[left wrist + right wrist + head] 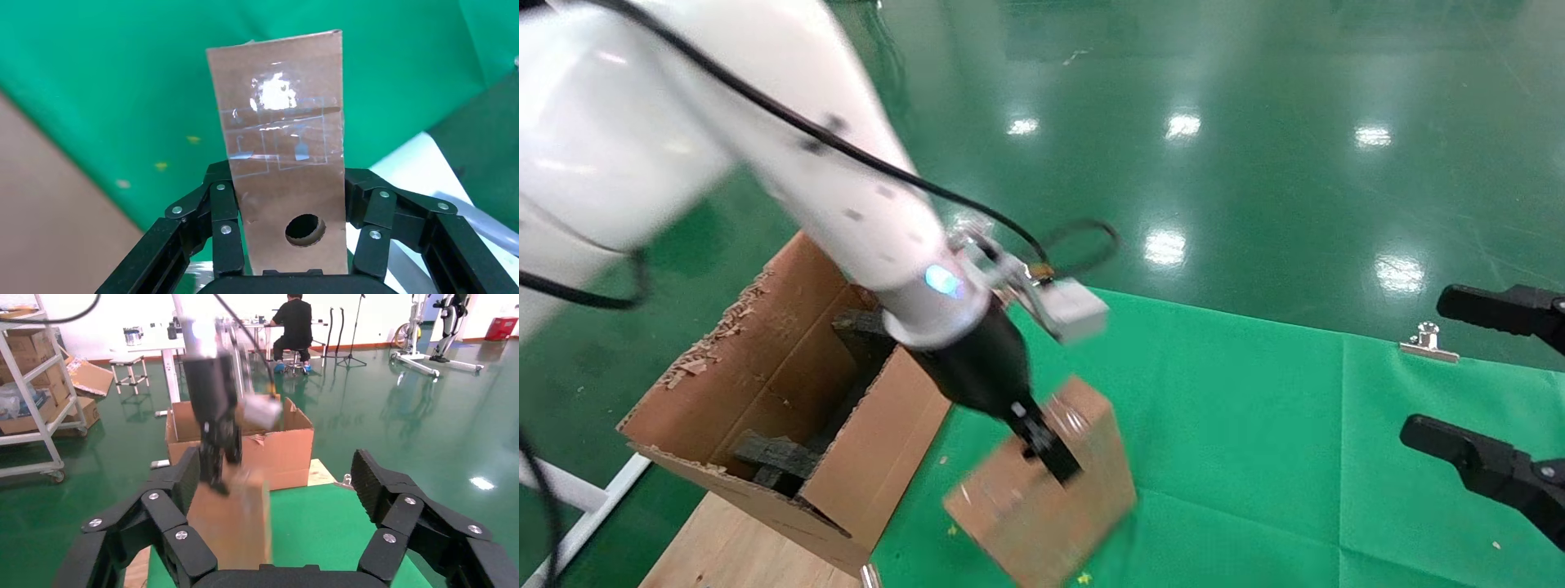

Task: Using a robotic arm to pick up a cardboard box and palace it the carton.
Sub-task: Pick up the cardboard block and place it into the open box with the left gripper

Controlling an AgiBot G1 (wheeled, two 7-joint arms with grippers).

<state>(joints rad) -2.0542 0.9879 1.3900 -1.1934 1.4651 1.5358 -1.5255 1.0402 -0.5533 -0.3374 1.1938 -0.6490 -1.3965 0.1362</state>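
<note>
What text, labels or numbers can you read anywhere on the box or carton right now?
None can be read.
Cardboard box, held in the left gripper: only faint line outlines under the shiny clear tape, with no legible letters or digits.
Carton: plain brown walls and flaps, with no print showing in any view.
Right gripper: no marking visible.

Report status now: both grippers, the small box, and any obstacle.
Left gripper shut on cardboard box, lifted above green cloth. Right gripper open, idle at right. Carton beside, flaps open, nothing between.
</note>
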